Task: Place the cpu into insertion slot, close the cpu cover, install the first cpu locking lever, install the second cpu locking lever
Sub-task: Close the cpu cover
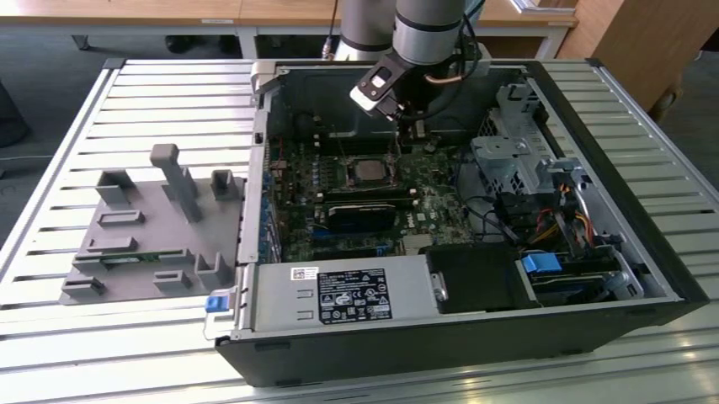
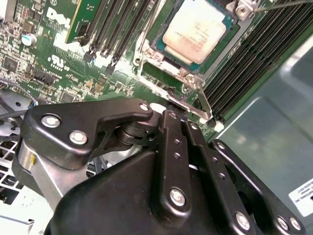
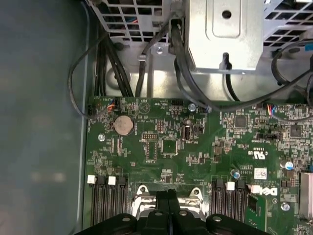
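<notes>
Cpu (image 2: 195,29), its silver-grey top up, lies flat in the insertion slot (image 1: 347,173) around the middle of the motherboard (image 3: 195,147). The cpu cover (image 2: 182,73) looks to be down around it, its silver frame showing along the chip's edges in the second wrist view. My gripper (image 2: 178,115) hangs inside the open computer case (image 1: 450,353), low over the board, at the side of the socket nearer the drive cage. My jaws are pressed together, finger against finger, in both wrist views. Their tips meet right at a locking lever (image 2: 201,103), a bent silver strip by the socket's corner; whether they pinch it or only touch it I cannot tell. A thin metal rod (image 2: 283,4) crosses near the socket's opposite corner. Black memory slots (image 2: 244,58) run along both sides of the socket. In the first wrist view a round coin cell (image 3: 123,125) sits near the board's corner by the case wall, and black cables (image 3: 186,73) drop from a grey drive cage (image 3: 225,34) to the board's edge. The case lies on a slatted table (image 1: 56,353), toward the exterior view's right, with a grey fixture (image 1: 146,227) just beside it on the exterior view's left
</notes>
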